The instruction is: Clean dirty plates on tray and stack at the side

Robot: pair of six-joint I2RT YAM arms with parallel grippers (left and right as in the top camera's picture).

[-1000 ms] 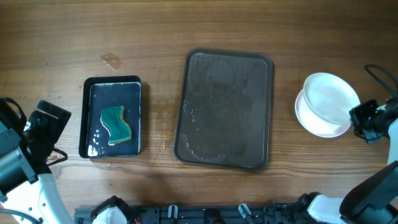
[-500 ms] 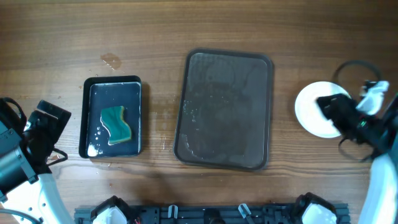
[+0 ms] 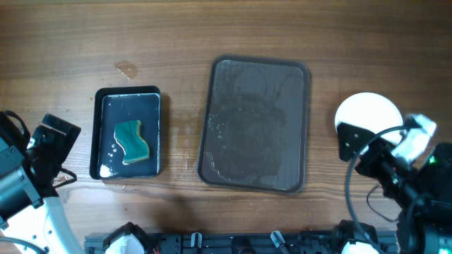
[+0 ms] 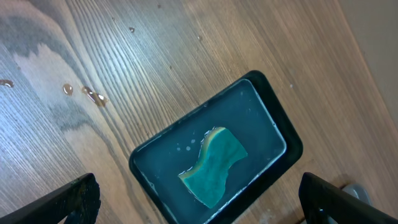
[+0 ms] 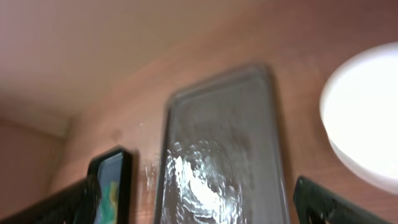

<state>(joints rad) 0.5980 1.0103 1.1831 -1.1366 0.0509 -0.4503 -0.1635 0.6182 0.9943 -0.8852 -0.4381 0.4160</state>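
The right claw point(image 5: 199, 205) is spread wide. Its dark fingertips point(image 5: 336, 205) sit at the two lower corners of the blurred wrist view and nothing is held between them. Ahead of it and to its right lie the white plates point(image 5: 367, 118), off the tray point(image 5: 224, 162), on the bare table point(image 3: 282, 28). The blur hides how many plates are in the pile. From overhead, the claw's black head covers the near left edge of the plates; whether it touches them cannot be told. The tray is straight in front of this claw, and its grey floor glints with a wet film. Past the tray, ahead and to the claw's left, stands the black tub point(image 5: 124, 168).

The left claw point(image 4: 208, 202) is also wide open, with fingertips point(image 4: 78, 199) at the lower corners of its own view and nothing in its grip. The tub lies directly ahead of it and between the lines of its fingers. It holds water, and a green sponge point(image 4: 214, 165) with a pale edge lies flat in it. Ahead and to this claw's left, a few drops point(image 4: 93, 95) sit on the wood. From overhead, the left arm point(image 3: 42, 159) stands just beside the tub's outer side, apart from it and well apart from the tray and plates.
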